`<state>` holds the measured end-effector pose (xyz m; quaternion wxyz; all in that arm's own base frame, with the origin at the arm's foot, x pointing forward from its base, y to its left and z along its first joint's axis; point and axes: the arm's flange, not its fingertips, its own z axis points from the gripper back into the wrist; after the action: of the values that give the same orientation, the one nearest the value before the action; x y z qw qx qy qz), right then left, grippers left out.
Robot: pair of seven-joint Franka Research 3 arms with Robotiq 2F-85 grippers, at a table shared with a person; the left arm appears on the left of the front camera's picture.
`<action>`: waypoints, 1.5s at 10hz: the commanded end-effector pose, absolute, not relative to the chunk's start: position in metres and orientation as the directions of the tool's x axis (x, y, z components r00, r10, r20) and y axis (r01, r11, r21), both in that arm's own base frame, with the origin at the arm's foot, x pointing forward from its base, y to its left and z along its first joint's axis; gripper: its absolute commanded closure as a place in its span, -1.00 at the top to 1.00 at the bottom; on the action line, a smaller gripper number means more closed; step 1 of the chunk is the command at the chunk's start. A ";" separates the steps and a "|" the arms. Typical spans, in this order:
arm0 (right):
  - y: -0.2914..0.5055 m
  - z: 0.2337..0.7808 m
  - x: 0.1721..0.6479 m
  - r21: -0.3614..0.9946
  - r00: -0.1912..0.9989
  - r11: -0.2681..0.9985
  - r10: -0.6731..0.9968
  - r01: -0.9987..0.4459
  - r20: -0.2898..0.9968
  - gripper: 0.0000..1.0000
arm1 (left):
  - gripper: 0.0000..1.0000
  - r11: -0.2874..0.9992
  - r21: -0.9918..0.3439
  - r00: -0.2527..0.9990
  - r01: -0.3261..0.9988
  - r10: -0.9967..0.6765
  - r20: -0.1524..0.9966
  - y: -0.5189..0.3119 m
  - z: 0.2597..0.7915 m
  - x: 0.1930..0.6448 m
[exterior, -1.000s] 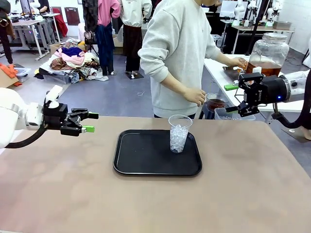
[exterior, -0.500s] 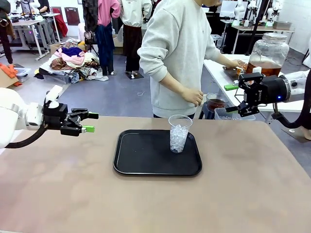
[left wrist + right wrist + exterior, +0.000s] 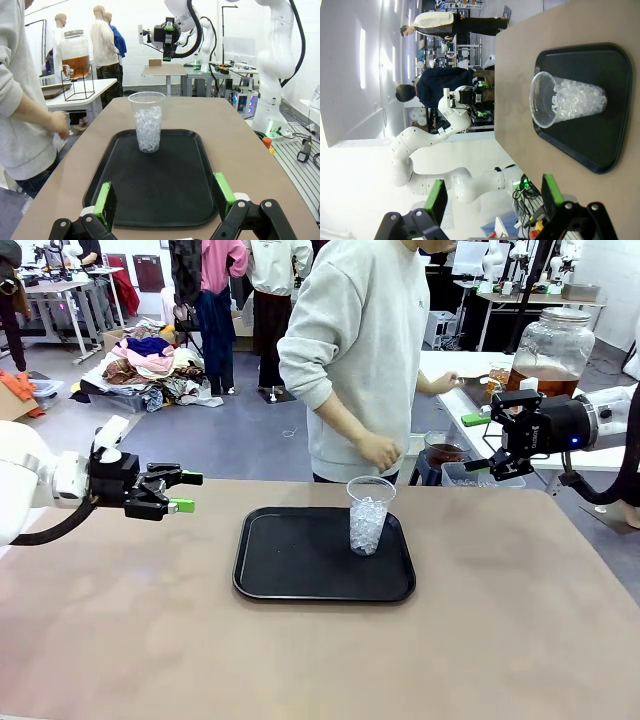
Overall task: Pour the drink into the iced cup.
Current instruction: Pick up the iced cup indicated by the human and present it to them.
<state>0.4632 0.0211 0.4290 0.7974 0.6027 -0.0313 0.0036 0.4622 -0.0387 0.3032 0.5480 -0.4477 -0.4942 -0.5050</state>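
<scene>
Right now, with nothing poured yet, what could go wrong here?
1. The iced cup is tall and narrow-based, standing toward the tray's right side; a nudge could tip it and scatter ice.
2. The person's hand hangs at the table's far edge near that cup; an arm reaching in might meet it.
3. The drink sits in a glass jar on another table; carrying it over could spill.

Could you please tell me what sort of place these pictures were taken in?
Probably a robotics lab or workshop, not a café: the white left arm and right arm flank the brown table, a pile of clothes lies on the bare floor behind, and a workbench stands farther back.
</scene>
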 end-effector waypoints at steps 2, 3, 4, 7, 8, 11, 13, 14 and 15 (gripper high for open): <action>0.022 0.430 0.463 0.962 0.998 0.270 -0.031 -0.046 0.056 1.00 | 1.00 0.090 0.009 0.001 0.996 -0.104 0.995 -0.040 0.305 0.463; 0.022 0.430 0.463 0.962 0.998 0.270 -0.031 -0.046 0.056 1.00 | 1.00 0.090 0.009 0.001 0.996 -0.104 0.995 -0.040 0.305 0.463; 0.022 0.430 0.463 0.962 0.998 0.270 -0.031 -0.046 0.056 1.00 | 1.00 0.090 0.009 0.001 0.996 -0.104 0.995 -0.040 0.305 0.463; 0.022 0.430 0.463 0.962 0.998 0.270 -0.031 -0.046 0.056 1.00 | 1.00 0.090 0.009 0.001 0.996 -0.104 0.995 -0.040 0.305 0.463; 0.022 0.430 0.463 0.962 0.998 0.270 -0.031 -0.046 0.056 1.00 | 1.00 0.090 0.009 0.001 0.996 -0.104 0.995 -0.040 0.305 0.463; 0.022 0.430 0.463 0.962 0.998 0.270 -0.031 -0.046 0.056 1.00 | 1.00 0.090 0.009 0.001 0.996 -0.104 0.995 -0.040 0.305 0.463; 0.022 0.430 0.463 0.962 0.998 0.270 -0.031 -0.046 0.056 1.00 | 1.00 0.090 0.009 0.001 0.996 -0.104 0.995 -0.040 0.305 0.463; 0.022 0.430 0.463 0.962 0.998 0.270 -0.031 -0.046 0.056 1.00 | 1.00 0.090 0.009 0.001 0.996 -0.104 0.995 -0.040 0.305 0.463; 0.022 0.430 0.463 0.962 0.998 0.270 -0.031 -0.046 0.056 1.00 | 1.00 0.090 0.009 0.001 0.996 -0.104 0.995 -0.040 0.305 0.463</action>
<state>0.4632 0.0211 0.4290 0.7974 0.6027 -0.0313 0.0036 0.4622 -0.0387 0.3032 0.5480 -0.4477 -0.4942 -0.5050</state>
